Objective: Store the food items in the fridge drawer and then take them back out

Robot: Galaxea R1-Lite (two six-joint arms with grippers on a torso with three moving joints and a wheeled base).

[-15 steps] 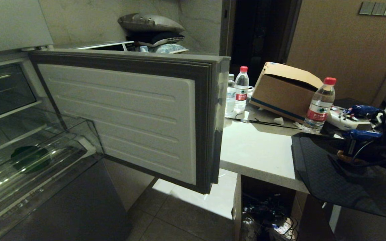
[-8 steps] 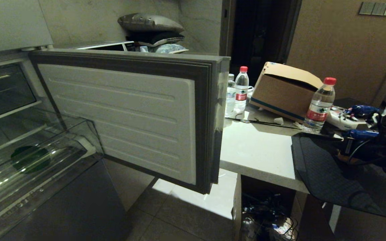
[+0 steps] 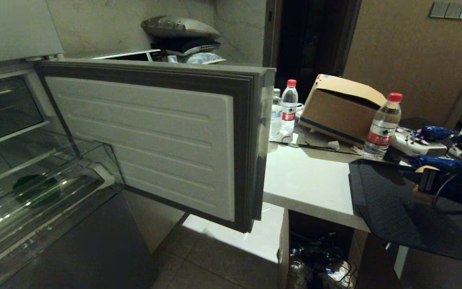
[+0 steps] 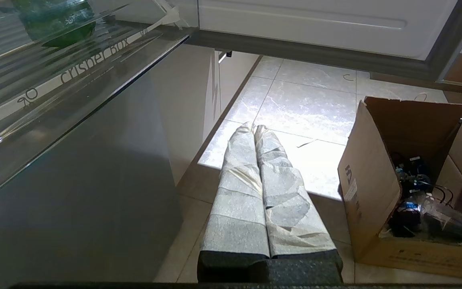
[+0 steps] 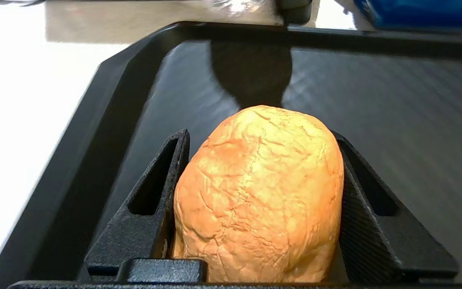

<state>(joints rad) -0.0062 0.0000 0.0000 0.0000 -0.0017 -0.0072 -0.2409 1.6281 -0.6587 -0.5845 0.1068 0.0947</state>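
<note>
Two right gripper [image 5: 255, 200] fingers clamped on potato [image 5: 257, 192], apparently above black tray [image 5: 74, 132].

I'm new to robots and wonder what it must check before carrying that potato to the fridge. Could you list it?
1. Right hand shut on the potato: ok.
2. Potato clear of the black tray: cannot tell.
3. Fridge drawer pulled open: ok.
4. Room in the clear bin beside the green item: ok.
5. Left hand out of the way, low over the floor, fingers together: ok.
</note>
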